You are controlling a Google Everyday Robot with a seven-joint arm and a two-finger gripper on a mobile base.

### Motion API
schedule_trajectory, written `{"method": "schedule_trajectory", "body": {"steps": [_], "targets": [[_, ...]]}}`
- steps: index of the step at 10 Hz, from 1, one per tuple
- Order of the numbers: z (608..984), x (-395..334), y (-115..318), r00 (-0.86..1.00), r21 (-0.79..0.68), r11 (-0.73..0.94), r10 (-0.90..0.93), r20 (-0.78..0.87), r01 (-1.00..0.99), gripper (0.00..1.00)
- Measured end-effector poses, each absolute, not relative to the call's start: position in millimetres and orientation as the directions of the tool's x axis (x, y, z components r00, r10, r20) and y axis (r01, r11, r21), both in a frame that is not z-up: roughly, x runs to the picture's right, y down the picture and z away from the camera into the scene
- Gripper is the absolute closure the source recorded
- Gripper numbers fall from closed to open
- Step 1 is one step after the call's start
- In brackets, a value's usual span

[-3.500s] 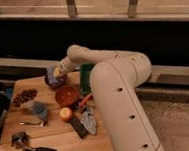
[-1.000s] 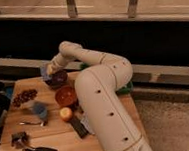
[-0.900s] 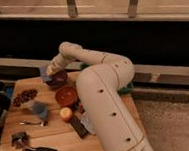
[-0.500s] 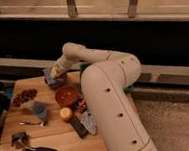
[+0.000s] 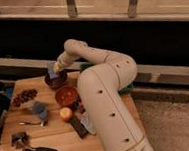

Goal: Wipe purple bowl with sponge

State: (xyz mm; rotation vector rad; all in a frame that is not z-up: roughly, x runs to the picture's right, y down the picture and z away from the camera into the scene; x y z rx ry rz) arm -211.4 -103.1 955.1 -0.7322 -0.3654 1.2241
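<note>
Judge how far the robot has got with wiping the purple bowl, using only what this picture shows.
Done: the sponge has been picked up and brought to the purple bowl at the table's far edge. In hand: the gripper presses the sponge at the bowl's rim. Left: finishing the wipe and putting the sponge down; how clean the bowl is cannot be seen.

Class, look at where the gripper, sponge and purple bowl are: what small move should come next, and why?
Probably a short sweep around the bowl's inside. The gripper is at the purple bowl with the sponge on the bowl's rim, so rubbing seems the likely next step.
</note>
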Motion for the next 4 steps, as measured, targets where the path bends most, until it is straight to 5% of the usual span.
{"method": "schedule_trajectory", "body": {"steps": [4], "targets": [[933.3,-249.2,-81.4,0.374,-0.746,0.183,0.923,-0.094,-0.64,1.0]]}}
